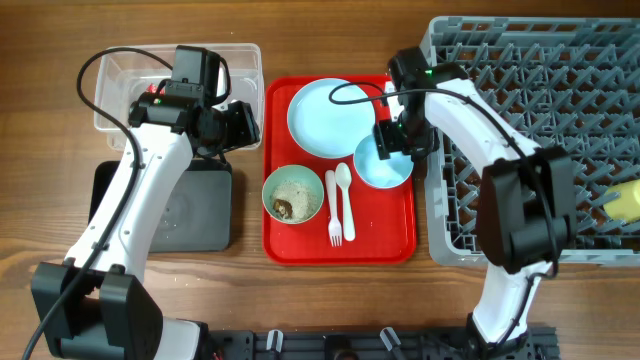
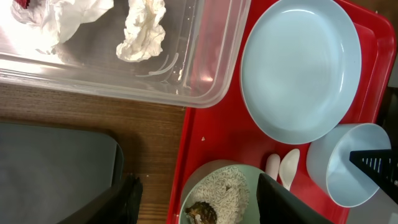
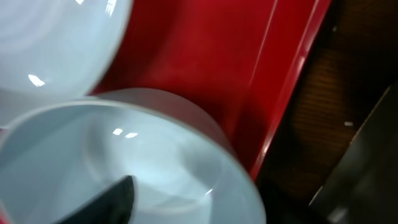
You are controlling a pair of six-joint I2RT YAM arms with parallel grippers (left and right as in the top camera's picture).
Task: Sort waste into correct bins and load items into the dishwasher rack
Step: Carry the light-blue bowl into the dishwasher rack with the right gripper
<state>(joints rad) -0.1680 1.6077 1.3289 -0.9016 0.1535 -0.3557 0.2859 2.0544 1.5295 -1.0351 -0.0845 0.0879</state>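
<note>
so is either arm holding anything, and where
Left fingers hold nothing. One right finger is inside the pale blue bowl at its rim; grip unclear.

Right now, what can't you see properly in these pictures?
Right wrist: one finger shows inside the pale blue bowl; the other is a dark shape outside it, so the right gripper's hold is unclear.
Overhead: right edge cuts the yellow cup.
Overhead: left arm covers part of the clear tub.
Left wrist: top edge crops the red wrapper.
</note>
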